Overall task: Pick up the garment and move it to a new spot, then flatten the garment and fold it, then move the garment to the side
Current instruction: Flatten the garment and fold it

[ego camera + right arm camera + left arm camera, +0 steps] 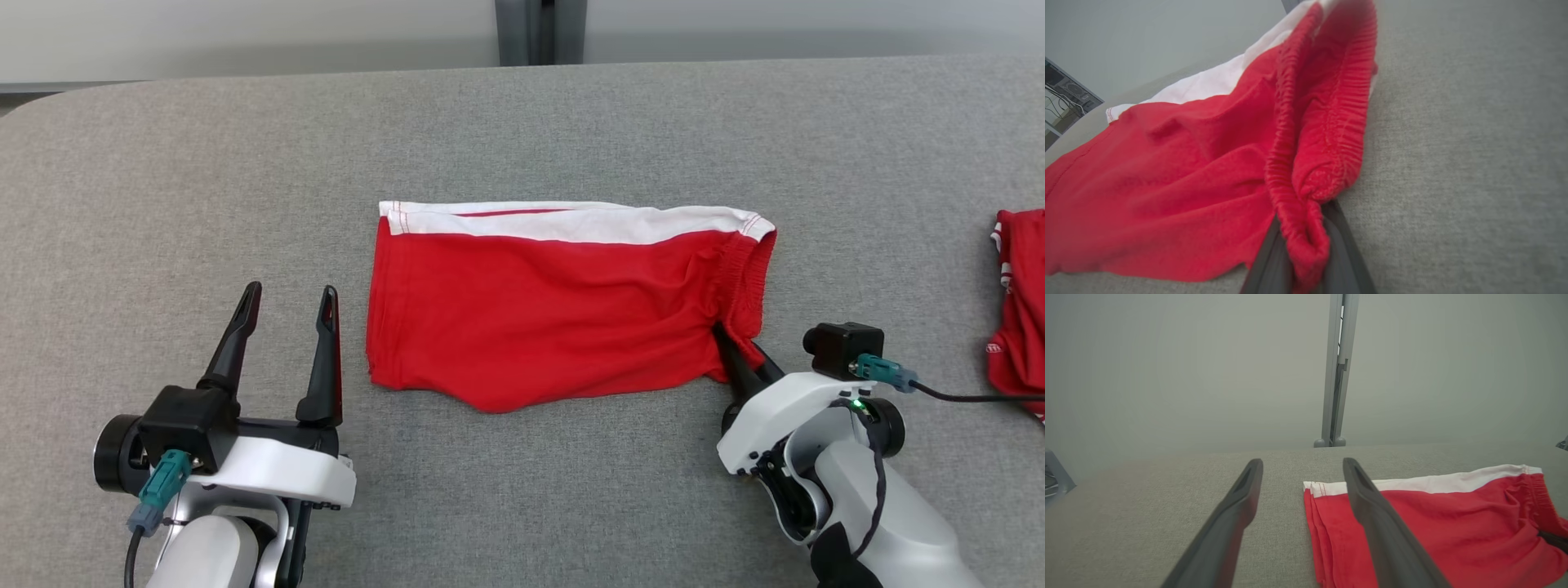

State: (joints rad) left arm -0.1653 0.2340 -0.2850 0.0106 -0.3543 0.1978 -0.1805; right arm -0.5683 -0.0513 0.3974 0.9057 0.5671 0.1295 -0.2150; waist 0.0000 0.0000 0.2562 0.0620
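The garment (539, 310) is a pair of red shorts with a white band along the far edge, lying folded flat on the grey table (522, 122). My right gripper (729, 341) is shut on the elastic waistband at the garment's near right corner; the right wrist view shows the red waistband (1306, 228) pinched between the two dark fingers. My left gripper (287, 306) stands open just left of the garment's left edge, with nothing between its fingers. In the left wrist view the garment (1453, 522) lies to the right, partly behind the right finger (1384, 526).
A second red and white cloth (1019, 302) lies at the table's right edge. A grey post (539, 31) stands behind the table's far edge. The table's rounded far left corner (49, 106) is in sight.
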